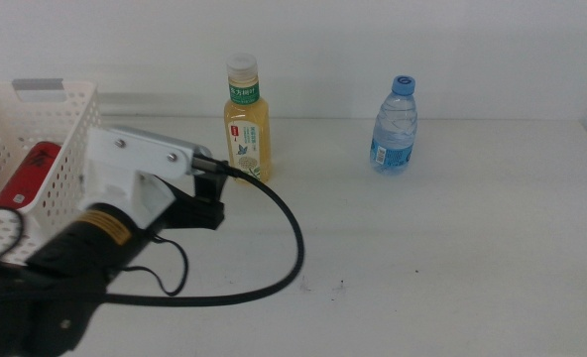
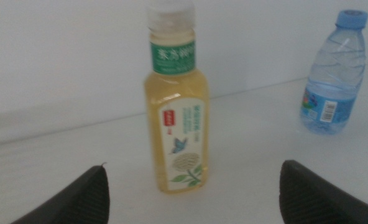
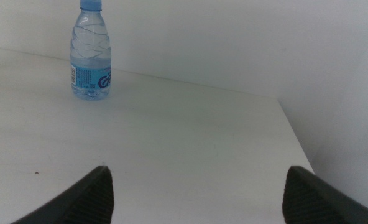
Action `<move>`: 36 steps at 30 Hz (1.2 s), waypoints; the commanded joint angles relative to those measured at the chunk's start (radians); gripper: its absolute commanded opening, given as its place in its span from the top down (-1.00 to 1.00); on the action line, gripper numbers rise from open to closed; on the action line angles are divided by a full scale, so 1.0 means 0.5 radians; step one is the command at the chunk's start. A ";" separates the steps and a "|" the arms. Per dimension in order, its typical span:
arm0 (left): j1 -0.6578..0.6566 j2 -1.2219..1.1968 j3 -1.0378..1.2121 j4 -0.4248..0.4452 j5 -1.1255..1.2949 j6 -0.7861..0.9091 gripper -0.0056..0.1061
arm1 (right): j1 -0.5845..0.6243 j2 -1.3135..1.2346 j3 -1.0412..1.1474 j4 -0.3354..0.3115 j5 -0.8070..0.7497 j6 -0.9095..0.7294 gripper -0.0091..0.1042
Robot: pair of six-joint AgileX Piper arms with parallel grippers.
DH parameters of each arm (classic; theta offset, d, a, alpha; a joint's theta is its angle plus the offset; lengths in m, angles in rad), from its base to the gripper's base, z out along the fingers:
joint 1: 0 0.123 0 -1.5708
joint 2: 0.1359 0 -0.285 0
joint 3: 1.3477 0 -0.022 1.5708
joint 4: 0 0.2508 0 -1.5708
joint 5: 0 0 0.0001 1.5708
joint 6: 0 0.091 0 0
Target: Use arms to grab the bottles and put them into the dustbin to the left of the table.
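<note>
The yellow tea bottle (image 1: 246, 121) with white cap and green label stands upright at the back of the white table (image 1: 422, 248). It fills the centre of the left wrist view (image 2: 176, 118). My left gripper (image 2: 193, 193) is open and empty, a short way in front of it, and its arm (image 1: 125, 228) reaches in from the left. The clear water bottle (image 1: 394, 126) with blue cap stands to the right, also in the left wrist view (image 2: 331, 74) and the right wrist view (image 3: 91, 53). The red soda can (image 1: 31, 174) lies in the white dustbin (image 1: 70, 109). My right gripper (image 3: 196, 193) is open and empty, far from the water bottle.
A black cable (image 1: 274, 258) loops from the left arm over the table. The table's right edge (image 3: 296, 143) shows in the right wrist view. A few small dark specks (image 1: 323, 288) mark the tabletop.
</note>
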 commanded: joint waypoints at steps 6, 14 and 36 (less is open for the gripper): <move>-0.006 0.436 -0.016 0.115 -0.576 -0.211 -0.78 | -0.013 -0.008 0.006 -0.010 -0.020 -0.011 -0.58; -0.002 0.811 -0.329 0.115 -0.594 -0.217 -0.78 | -0.013 -0.008 0.006 -0.010 -0.020 -0.011 -0.58; 0.132 1.501 -1.182 0.168 -0.435 -0.267 -0.78 | -0.013 -0.008 0.006 -0.010 -0.020 -0.011 -0.58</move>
